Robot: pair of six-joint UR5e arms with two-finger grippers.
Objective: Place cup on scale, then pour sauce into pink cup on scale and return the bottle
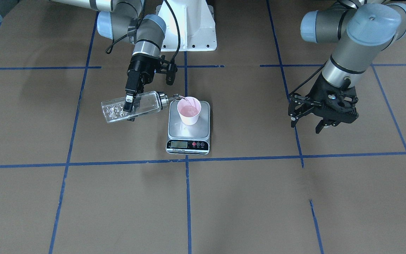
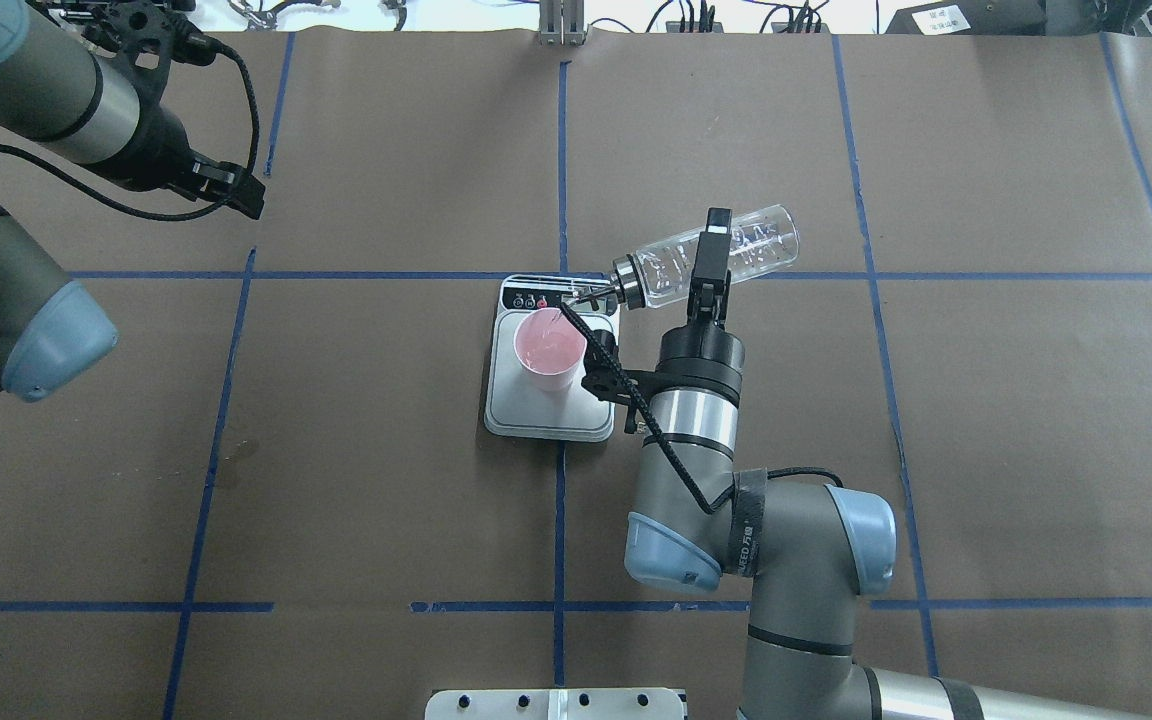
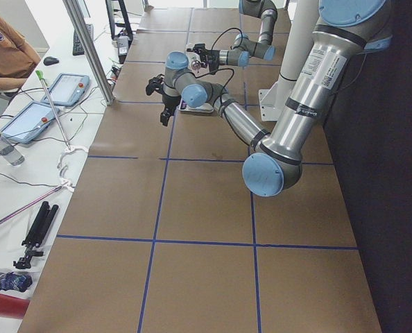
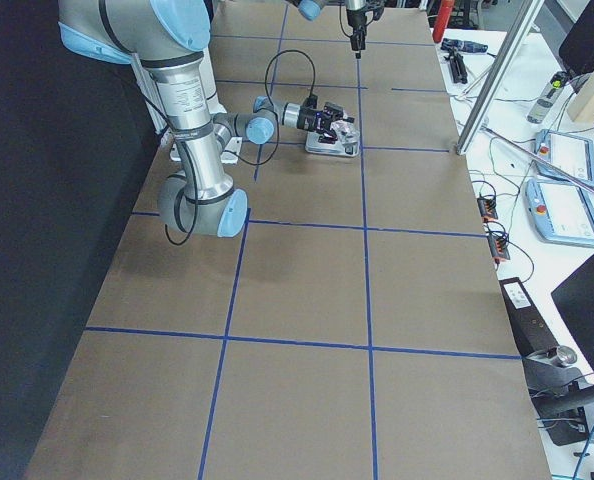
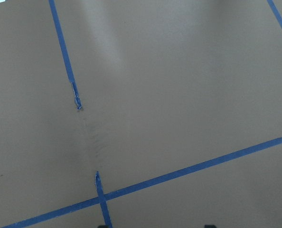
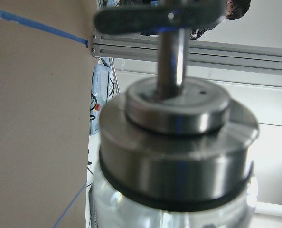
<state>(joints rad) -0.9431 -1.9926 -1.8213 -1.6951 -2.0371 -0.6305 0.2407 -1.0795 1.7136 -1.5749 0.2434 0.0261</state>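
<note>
My right gripper (image 1: 129, 107) is shut on the clear glass bottle (image 1: 148, 102) and holds it tipped almost level, with the silver spout over the cup's rim. A thin stream of clear sauce (image 1: 185, 100) runs from the spout into the pink cup (image 1: 189, 111). The cup stands upright on the silver scale (image 1: 189, 133). From overhead the bottle (image 2: 756, 240), right gripper (image 2: 709, 255), cup (image 2: 548, 350) and scale (image 2: 556, 422) show mid-table. The right wrist view is filled by the bottle's metal cap (image 6: 176, 142). My left gripper (image 1: 307, 123) is open and empty, far to the side.
Brown paper with blue tape lines (image 1: 187, 197) covers the table. The left arm (image 2: 56, 110) hovers over one side of the table. The robot's white base (image 1: 189, 24) stands behind the scale. Tablets and tools lie on a side bench (image 3: 39, 111).
</note>
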